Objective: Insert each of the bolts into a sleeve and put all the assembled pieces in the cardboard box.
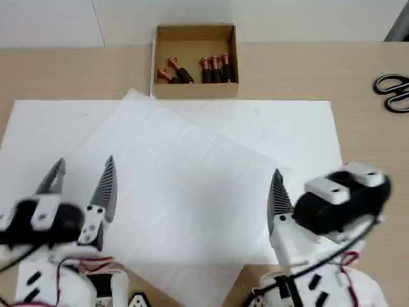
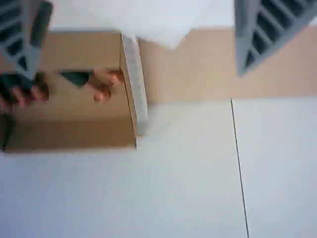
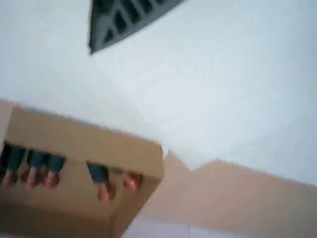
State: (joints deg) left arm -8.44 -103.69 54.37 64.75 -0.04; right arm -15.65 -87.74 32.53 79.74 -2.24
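Grey left gripper (image 1: 80,182) faces cardboard box (image 1: 192,48), spread wide, empty | right gripper (image 1: 277,187): cannot tell

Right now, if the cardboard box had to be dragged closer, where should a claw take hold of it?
Probably the cardboard box by its far wall, from straight above, a finger on each side. Its top is open, the walls are thin and upright, and the bolts lie toward the near wall, leaving room there.

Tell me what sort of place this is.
Probably a robotics lab or workshop bench rather than a home. A plain wooden table is covered with white sheets as a work mat. A small cardboard box holds bolt-and-sleeve pieces, and scissors lie at the edge.
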